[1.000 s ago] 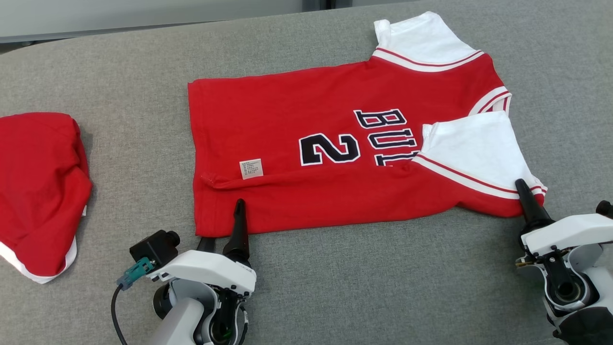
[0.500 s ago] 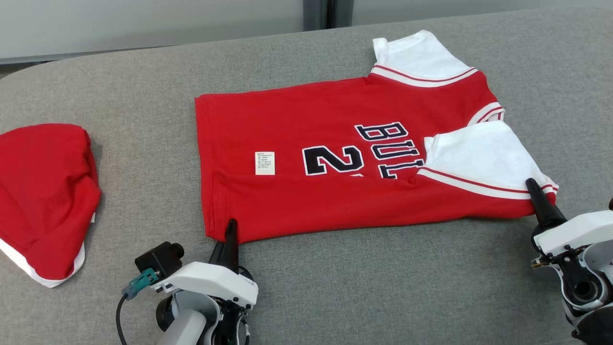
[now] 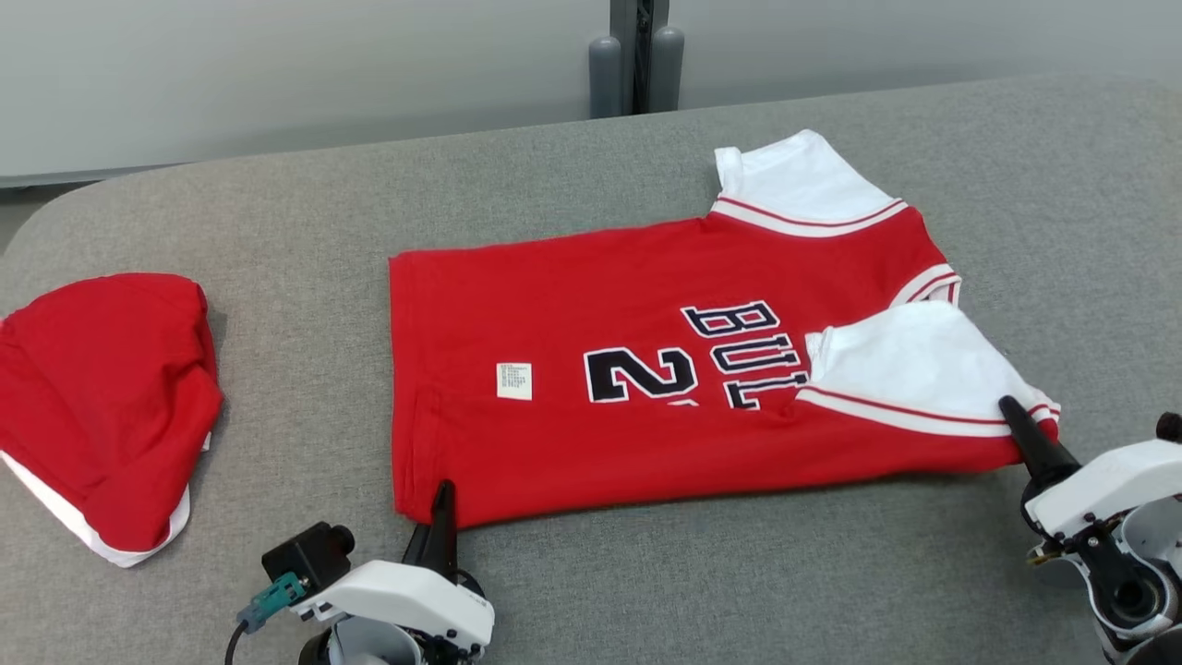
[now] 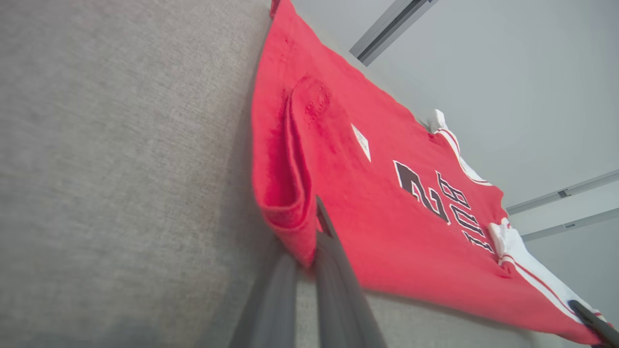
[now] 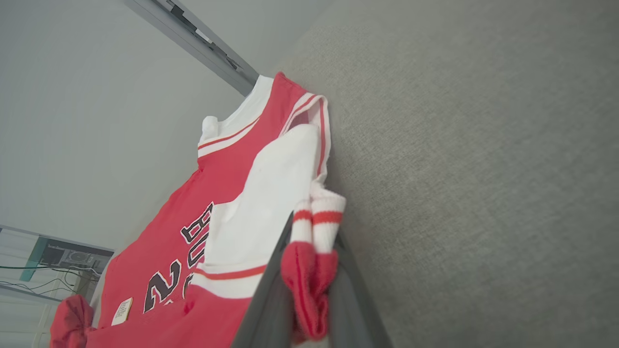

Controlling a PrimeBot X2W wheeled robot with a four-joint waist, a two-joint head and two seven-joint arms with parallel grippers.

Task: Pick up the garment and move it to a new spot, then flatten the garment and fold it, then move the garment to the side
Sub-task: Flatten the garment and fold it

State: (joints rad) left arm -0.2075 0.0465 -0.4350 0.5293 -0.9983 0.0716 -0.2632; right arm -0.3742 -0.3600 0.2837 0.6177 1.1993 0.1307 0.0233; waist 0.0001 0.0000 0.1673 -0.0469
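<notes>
**Item:** garment (image 3: 646, 369), a red jersey with white sleeves and dark lettering.

**Location:** spread lengthwise across the middle of the grey tabletop (image 3: 739, 573), hem toward the robot's left and collar toward its right. A white label (image 3: 514, 380) faces up, and the near sleeve (image 3: 905, 369) lies folded in over the chest.

**Left hand** (image 3: 443, 494): closed, pinching the near hem corner.

**Right hand** (image 3: 1016, 420): closed on a bunch of red and white striped cloth at the near shoulder end.

**Also present:** a second red garment (image 3: 102, 406), lying crumpled well apart at the tabletop's left edge.

**Step in hand (judged):** flatten-and-fold. The near long edge is gripped at both ends, and the jersey already lies fairly smooth.

**Next move (judged):** lower both ends together and release the near edge. The cloth between the hands should stay taut so the middle neither sags nor drags the lower layer. The edges should be set down evenly.
</notes>
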